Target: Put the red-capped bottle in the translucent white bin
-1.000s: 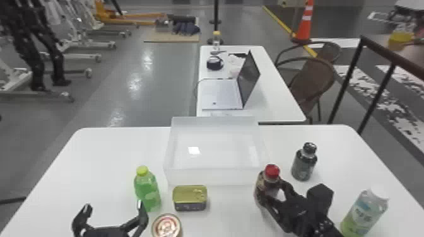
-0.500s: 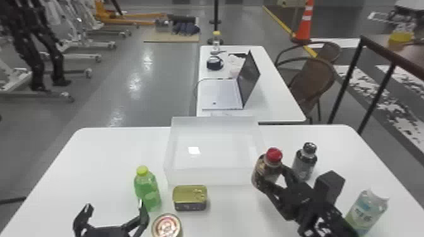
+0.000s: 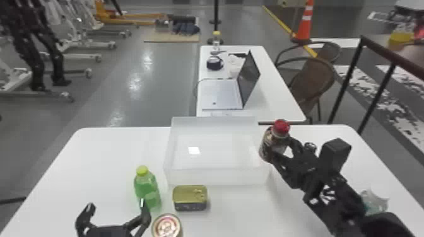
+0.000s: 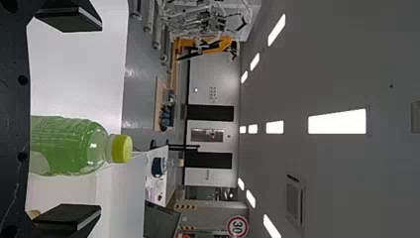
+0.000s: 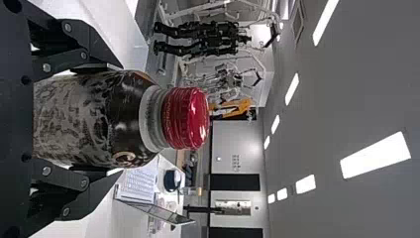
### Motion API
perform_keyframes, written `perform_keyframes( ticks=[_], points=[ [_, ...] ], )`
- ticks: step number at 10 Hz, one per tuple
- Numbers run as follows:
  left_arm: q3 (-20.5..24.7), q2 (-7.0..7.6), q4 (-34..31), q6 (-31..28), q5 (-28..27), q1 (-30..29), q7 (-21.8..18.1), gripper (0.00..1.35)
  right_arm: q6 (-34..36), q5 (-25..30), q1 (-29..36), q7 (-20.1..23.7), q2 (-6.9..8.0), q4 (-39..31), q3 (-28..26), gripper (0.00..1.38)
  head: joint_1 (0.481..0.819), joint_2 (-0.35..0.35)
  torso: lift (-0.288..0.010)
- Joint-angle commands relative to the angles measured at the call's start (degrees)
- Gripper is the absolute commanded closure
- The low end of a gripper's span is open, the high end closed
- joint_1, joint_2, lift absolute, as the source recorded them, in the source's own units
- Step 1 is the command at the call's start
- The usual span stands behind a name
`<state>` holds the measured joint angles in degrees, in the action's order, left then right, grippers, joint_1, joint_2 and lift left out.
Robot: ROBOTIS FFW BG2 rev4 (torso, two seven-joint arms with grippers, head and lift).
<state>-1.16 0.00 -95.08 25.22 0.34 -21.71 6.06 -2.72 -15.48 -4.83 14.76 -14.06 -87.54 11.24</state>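
We're gripping red-capped bottle [image 3: 280, 126] with right tool [image 3: 280, 148], fingers snug on sides, by right edge of translucent white bin [image 3: 217, 177]; we're holding left tool [image 3: 116, 205] wide open.

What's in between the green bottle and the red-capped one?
In the head view, the translucent white bin is between the green bottle and the red-capped bottle.

Bright ceiling panels [image 4: 338, 121] — white glare on the grey floor [image 3: 135, 82].
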Motion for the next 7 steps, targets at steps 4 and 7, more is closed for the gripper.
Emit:
perform_keyframes(
  ticks=[4, 7],
  points=[
    [-0.51, -0.15, 0.34, 0.0, 0.36, 0.53, 0.0, 0.02, -2.12, -3.6, -6.33, 0.09, -0.09, 8.97, 2.91, 1.1, 0.549, 0.0, -0.1],
    [-0.78, -0.15, 0.51, 0.09, 0.62, 0.88, 0.0, 0.02, -4.49, -5.62, -12.31, 1.67, 0.26, 15.12, 5.19, 1.1, 0.549, 0.0, -0.1]
  ],
)
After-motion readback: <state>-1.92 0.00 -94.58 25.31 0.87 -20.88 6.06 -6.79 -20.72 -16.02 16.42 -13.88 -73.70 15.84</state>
